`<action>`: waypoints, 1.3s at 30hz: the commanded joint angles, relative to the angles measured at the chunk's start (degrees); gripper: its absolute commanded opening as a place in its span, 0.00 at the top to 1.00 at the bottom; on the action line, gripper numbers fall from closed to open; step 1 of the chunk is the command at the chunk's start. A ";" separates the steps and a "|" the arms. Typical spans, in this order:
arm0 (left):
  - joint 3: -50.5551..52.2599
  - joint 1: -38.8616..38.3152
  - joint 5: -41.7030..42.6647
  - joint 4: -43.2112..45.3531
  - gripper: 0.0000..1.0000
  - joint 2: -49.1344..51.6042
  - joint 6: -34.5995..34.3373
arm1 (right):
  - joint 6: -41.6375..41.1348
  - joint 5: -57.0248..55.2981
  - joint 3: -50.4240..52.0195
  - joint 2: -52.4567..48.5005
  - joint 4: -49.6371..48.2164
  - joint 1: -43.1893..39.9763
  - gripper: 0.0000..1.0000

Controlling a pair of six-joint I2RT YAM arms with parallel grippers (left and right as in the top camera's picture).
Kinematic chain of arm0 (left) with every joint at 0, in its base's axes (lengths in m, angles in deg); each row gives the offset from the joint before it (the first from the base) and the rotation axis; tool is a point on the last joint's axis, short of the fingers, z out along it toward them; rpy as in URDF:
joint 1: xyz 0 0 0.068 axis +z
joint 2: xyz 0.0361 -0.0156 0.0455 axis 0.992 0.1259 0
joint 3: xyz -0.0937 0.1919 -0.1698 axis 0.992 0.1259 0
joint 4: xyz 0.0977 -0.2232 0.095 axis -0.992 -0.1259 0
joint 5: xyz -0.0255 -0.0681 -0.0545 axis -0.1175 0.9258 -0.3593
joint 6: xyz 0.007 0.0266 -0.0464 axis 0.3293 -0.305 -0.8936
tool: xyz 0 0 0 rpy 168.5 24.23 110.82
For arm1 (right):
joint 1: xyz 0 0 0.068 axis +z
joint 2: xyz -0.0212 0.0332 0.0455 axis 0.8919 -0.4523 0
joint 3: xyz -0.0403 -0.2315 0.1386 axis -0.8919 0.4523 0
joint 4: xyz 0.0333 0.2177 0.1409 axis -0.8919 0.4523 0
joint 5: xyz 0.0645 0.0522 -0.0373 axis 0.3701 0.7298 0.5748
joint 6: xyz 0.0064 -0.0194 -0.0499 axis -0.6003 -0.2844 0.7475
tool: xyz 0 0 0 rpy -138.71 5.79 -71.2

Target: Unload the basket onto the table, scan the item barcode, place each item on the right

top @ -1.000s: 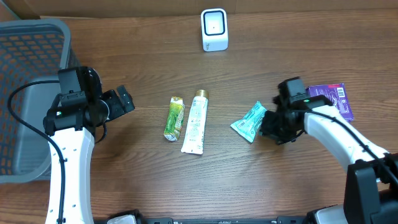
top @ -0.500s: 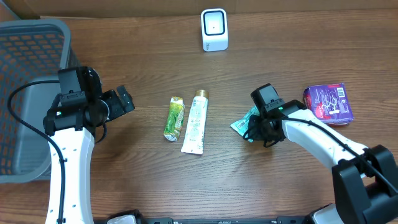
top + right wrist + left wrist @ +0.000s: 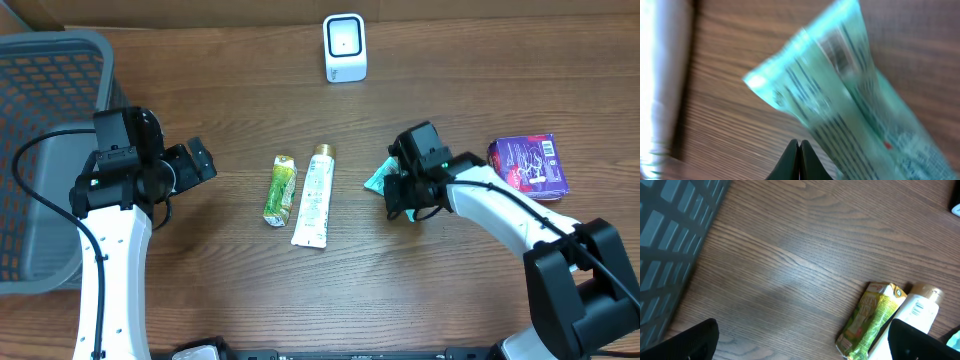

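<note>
A teal packet [image 3: 377,178] lies on the wooden table right of centre, and in the right wrist view this packet [image 3: 850,100] is blurred. My right gripper [image 3: 397,190] is shut. Its fingertips [image 3: 800,150] press together beside the packet's left edge with nothing between them. The white scanner [image 3: 345,47] stands at the back centre. My left gripper [image 3: 205,160] hangs open over bare wood at the left, its fingers [image 3: 687,342] far apart. A green packet [image 3: 280,189] and a white tube [image 3: 314,197] lie side by side mid-table.
A grey mesh basket [image 3: 50,150] fills the far left and shows in the left wrist view as well [image 3: 670,240]. At the right edge rests a purple packet [image 3: 528,165]. The left wrist view also holds the green packet [image 3: 867,320] and the white tube [image 3: 917,312].
My right gripper has closed and swung left, and the teal packet has shifted left and back with it. The left arm has not moved.
</note>
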 commanded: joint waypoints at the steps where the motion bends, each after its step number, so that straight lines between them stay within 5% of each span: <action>1: 0.17 0.04 0.17 0.04 0.00 -0.59 1.11 | -4.59 2.84 -7.82 0.42 6.49 -1.09 0.82; 6: 0.17 0.02 0.17 0.04 0.01 -0.59 1.09 | -19.45 2.97 -10.88 2.29 15.89 -5.07 0.62; 7: 0.17 0.04 0.17 0.04 0.00 -0.59 1.09 | -23.26 2.80 -10.51 2.27 18.97 -7.04 0.20; 8: 0.17 0.04 0.17 0.04 0.01 -0.59 1.09 | -24.65 2.75 -9.77 2.27 19.91 -8.02 0.10; 11: 0.17 0.04 0.17 0.04 0.00 -0.59 1.09 | -26.16 2.84 -6.78 2.27 19.74 -10.08 0.06; 15: 0.17 0.04 0.17 0.04 0.00 -0.59 1.09 | -27.34 5.33 -1.05 2.27 12.07 -10.49 0.18; 27: 0.17 0.04 0.17 0.04 0.00 -0.59 1.09 | -35.32 8.41 11.15 2.21 -12.13 -10.27 0.28; 39: 0.17 0.04 0.17 0.04 0.00 -0.59 1.09 | -31.61 6.91 12.90 1.66 -21.99 -10.40 0.79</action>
